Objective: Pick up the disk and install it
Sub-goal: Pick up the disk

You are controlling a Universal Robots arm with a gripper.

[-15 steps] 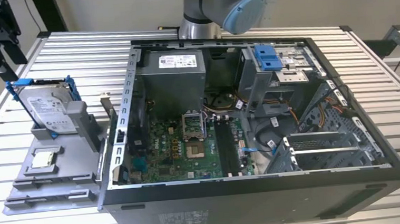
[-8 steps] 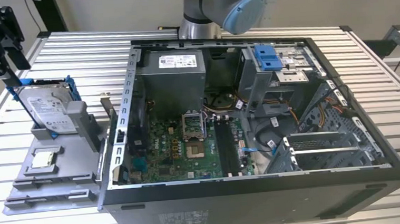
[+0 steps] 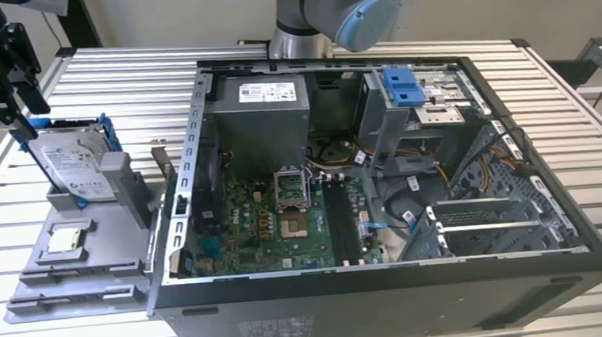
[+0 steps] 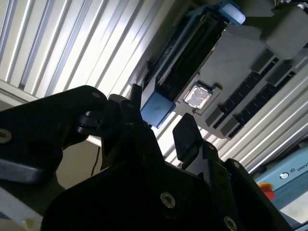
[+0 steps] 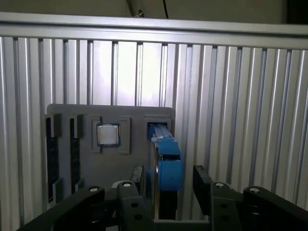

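Underneath it all, the slatted metal table (image 3: 103, 71) carries the whole set-up, and the grey fixture (image 3: 85, 271) is my reference point on it. Biggest thing going: the open computer case (image 3: 395, 297), open side up with the motherboard showing. It sits just beside the fixture, on the fixture's exterior-view right. My arm (image 3: 337, 3) shows beyond the case, well apart from the fixture.

On to the fixture itself: a flat grey tray with recesses and slots, seen in the first wrist view (image 5: 120, 163) and the second wrist view (image 4: 231, 53).

My gripper (image 3: 27, 116) hangs over the fixture's end, close above the upper edge of the disk (image 3: 68, 165). I've got the fingers (image 5: 202, 180) spread wide. In both wrist views the gripper (image 5: 168, 175) (image 4: 161, 120) lines up over the disk's blue end, with a gap showing on either side. Nothing pinched, nothing touched.

The disk stands upright on its edge in the slot at that end of the fixture, silver-grey with a white label and a thin blue frame around it (image 5: 166, 159) (image 4: 156, 107).

Smallest of all, the square silver chip (image 3: 67, 239) lies flat in a recess near the fixture's middle, just beside the disk's slot (image 5: 108, 134) (image 4: 197, 96).
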